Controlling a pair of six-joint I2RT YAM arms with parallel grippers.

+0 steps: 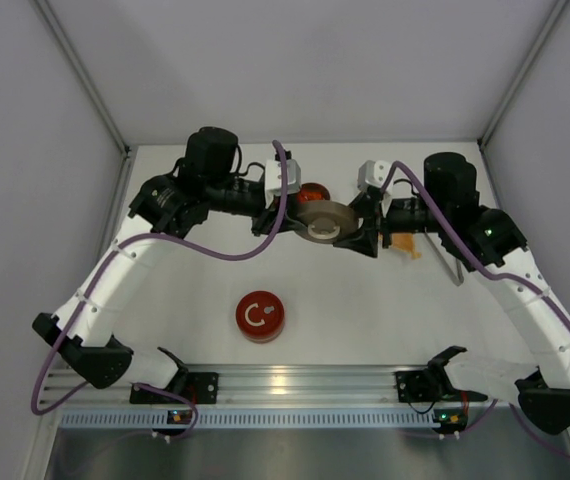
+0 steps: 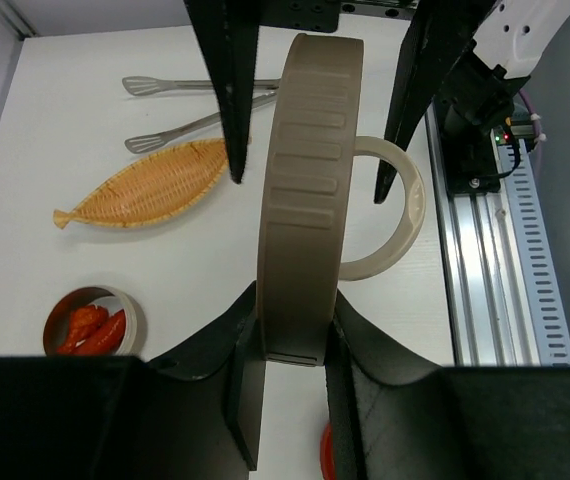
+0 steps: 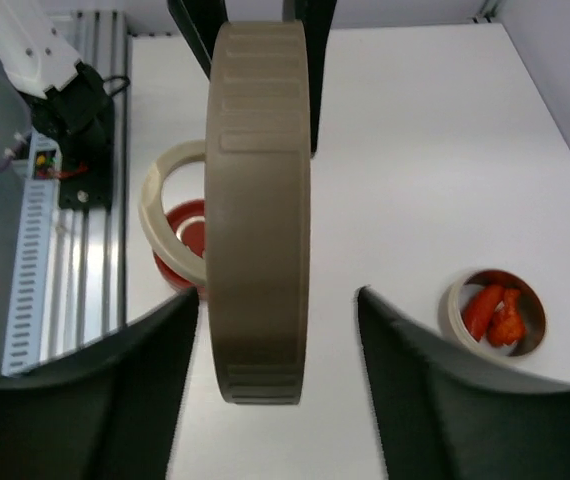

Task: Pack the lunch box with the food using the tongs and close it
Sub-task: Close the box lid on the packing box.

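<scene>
White bench (image 1: 365,300), walled on three sides. Both arms reach in and meet over its middle, toward the far edge.

Lunch box piece (image 2: 305,200): a broad round band, dull taupe-brown, matt. Its outer wall has shallow raised panels set one after another around it. It is held on edge, flat faces turned to the near and far edges of the bench. Its lower rim is well clear of the bench. A cream ring (image 2: 400,215) stands out from the side facing the near edge. Cannot tell if it is joined to the band.

Left gripper (image 2: 295,295): jaws clamped on the band, one finger pressed to each face.

Right gripper (image 3: 277,295): jaws apart, straddling the band from the opposite side. A clear gap shows at one finger, and the other sits just beside the wall.

Orange leaf-shaped dish (image 2: 150,185): woven look, flat on the bench toward the right edge, nothing in it.

Red lid (image 1: 259,316): round, with a white mark on top. It lies alone by the middle of the near edge, well apart from the rest.

Tongs (image 2: 150,142): slender grey metal, two thin arms with flattened tips. They lie on the bench just beyond the dish, toward the right edge, one tip touching the dish rim or just beside it.

Small round tin (image 3: 452,308): cream rim, upright, near the far edge by the left gripper.

Red slices (image 3: 493,312): two or three glossy pieces lying inside the tin.
</scene>
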